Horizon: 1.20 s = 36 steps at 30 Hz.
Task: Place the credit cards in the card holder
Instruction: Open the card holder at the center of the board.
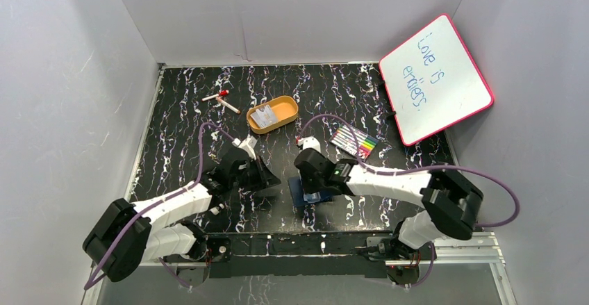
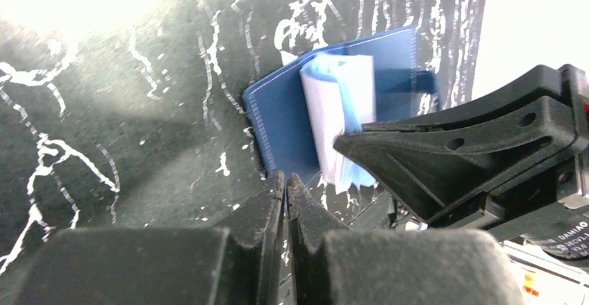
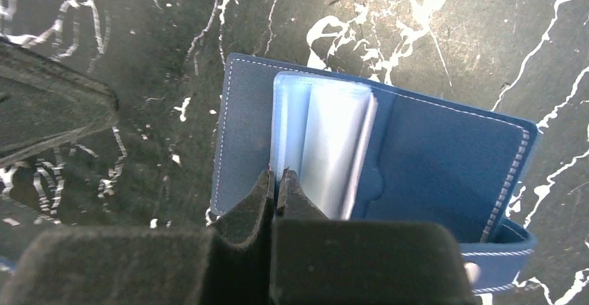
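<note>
Plainly the wallet (image 3: 430, 159) lies open under the right gripper (image 3: 276, 183), whose jaws are closed at the edge of its pale plastic sleeves (image 3: 326, 145); the left gripper (image 2: 286, 188) sits just beside, closed and empty, and the cards (image 1: 263, 117) lie well apart in the orange tray (image 1: 283, 110). With nothing pinning the cover, a tug on the sleeves could drag the wallet or flip it shut. Whether a sleeve is actually nipped, or any slot already holds a card, cannot be made out.
</note>
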Motion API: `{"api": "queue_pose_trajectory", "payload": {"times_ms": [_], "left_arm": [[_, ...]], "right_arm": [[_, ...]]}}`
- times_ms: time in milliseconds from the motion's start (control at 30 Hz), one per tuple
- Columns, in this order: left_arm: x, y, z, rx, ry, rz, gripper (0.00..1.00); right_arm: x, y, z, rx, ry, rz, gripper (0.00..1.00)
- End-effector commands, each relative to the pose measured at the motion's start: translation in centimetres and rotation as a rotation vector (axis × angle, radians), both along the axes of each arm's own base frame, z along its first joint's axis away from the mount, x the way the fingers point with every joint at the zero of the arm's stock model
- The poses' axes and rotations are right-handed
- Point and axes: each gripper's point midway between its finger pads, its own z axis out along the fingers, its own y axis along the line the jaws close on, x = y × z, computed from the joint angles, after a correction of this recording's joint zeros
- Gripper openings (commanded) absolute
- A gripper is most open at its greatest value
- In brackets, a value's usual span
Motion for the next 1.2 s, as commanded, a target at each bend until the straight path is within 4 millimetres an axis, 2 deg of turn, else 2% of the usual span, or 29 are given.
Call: {"api": "queue_pose_trajectory", "payload": {"times_ms": [0, 33, 100, 167, 300, 533, 1000, 1167], "left_arm": [[1.2, -2.2, 4.2, -0.098, -0.091, -0.06, 0.08], [1.3, -2.6, 4.5, -0.115, -0.096, -0.072, 0.11], [1.2, -3.4, 5.2, -0.156, -0.101, -0.1, 0.25], [1.4, -4.2, 5.8, -0.197, -0.108, -0.124, 0.37], [1.2, -5.7, 6.0, -0.254, -0.078, -0.177, 0.45], [1.1, -7.4, 3.9, -0.232, -0.011, -0.218, 0.47], [2.0, -8.3, 2.0, -0.193, 0.033, -0.206, 0.47], [2.1, -8.3, 1.5, -0.166, 0.035, -0.207, 0.36]], "right_arm": [[0.5, 1.5, 2.7, 0.23, 0.002, -0.042, 0.0], [0.5, 1.6, 3.0, 0.275, 0.007, -0.05, 0.0], [0.4, 1.3, 3.4, 0.358, 0.016, -0.062, 0.0], [0.6, 1.6, 4.8, 0.452, 0.004, -0.073, 0.0], [0.7, 1.5, 5.7, 0.531, -0.003, -0.088, 0.0], [0.4, 1.3, 5.8, 0.616, -0.021, -0.092, 0.0], [-0.1, 0.4, 4.8, 0.608, -0.033, -0.067, 0.0], [0.0, 0.3, 5.1, 0.617, -0.043, -0.055, 0.0]]}}
